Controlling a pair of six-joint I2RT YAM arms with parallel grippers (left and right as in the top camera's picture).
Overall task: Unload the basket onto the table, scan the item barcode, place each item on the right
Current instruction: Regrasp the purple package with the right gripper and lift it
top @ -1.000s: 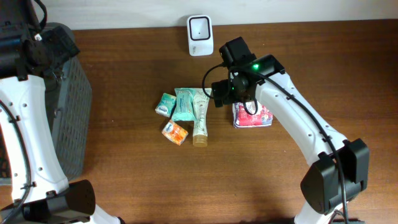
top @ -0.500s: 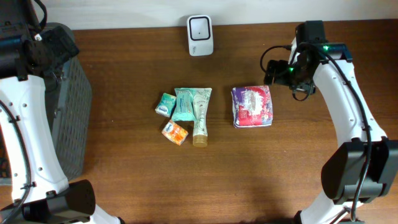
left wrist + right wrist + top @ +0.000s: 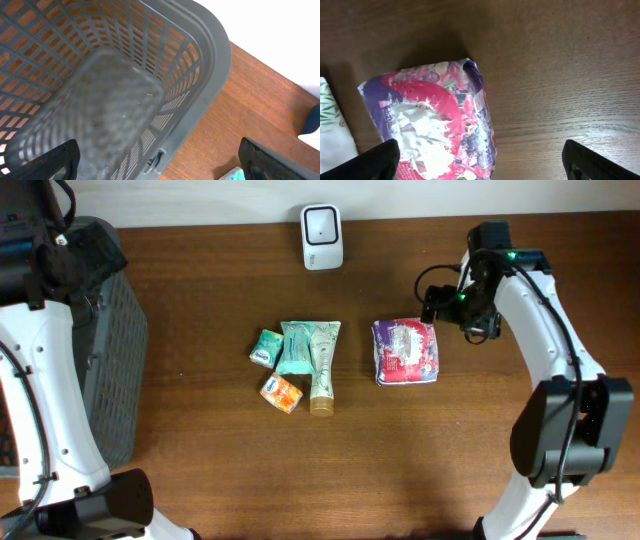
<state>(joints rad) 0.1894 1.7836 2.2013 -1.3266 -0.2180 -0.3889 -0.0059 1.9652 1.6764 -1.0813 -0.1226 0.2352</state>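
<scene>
flowery purple packet point(image 3: 405, 351) lies flat on the table point(image 3: 430, 470), right of the tube point(image 3: 322, 370). right gripper point(image 3: 440, 305) hangs by its far right corner, jaws wide apart, empty. left gripper point(image 3: 160, 162) over the grey basket point(image 3: 110, 360), jaws also spread. white scanner point(image 3: 322, 223) at the far edge.

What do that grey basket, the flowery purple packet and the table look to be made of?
Grey basket: moulded plastic, matte, judging by its slotted lattice walls and rounded rim. Purple packet: thin glossy plastic film, probably; it wrinkles and catches light. Table: wood or wood-look laminate, with visible grain; I cannot tell which.
</scene>
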